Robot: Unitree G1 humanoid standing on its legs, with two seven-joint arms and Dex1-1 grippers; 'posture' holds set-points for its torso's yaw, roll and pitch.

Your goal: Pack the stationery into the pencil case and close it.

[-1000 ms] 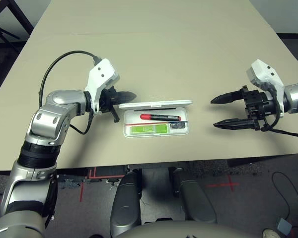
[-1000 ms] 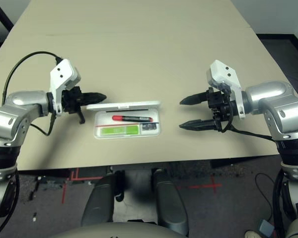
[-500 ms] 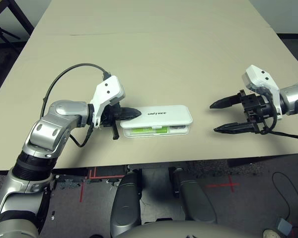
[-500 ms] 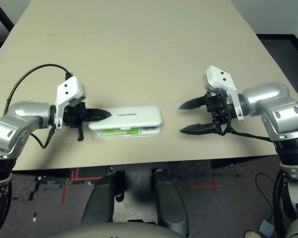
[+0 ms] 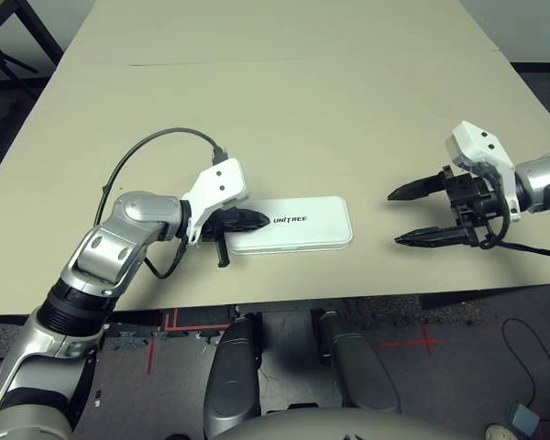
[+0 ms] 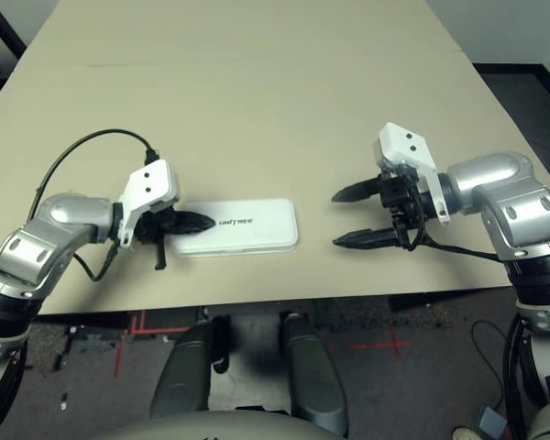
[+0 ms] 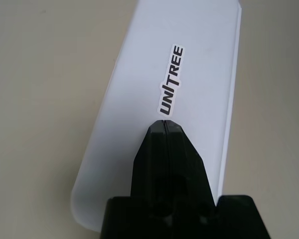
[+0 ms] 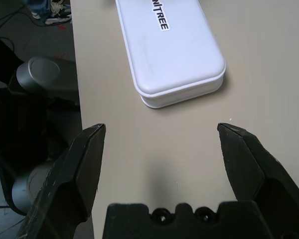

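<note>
The white pencil case (image 5: 302, 223) lies near the table's front edge with its lid down flat, the dark "UNITREE" lettering (image 7: 170, 80) facing up. The stationery is hidden inside it. My left gripper (image 5: 258, 219) is shut, empty, and its fingertips rest on the left end of the lid, just short of the lettering. My right gripper (image 5: 403, 216) hangs open to the right of the case, a short gap away from its right end (image 8: 189, 84), with nothing between its fingers.
The beige table (image 5: 284, 110) stretches far behind the case. Its front edge runs just below the case. A black cable (image 5: 137, 151) loops over my left forearm.
The lid has gone from standing upright to half down to flat on the case. My left gripper followed it down and rightward onto the lid. The right gripper barely moved.
</note>
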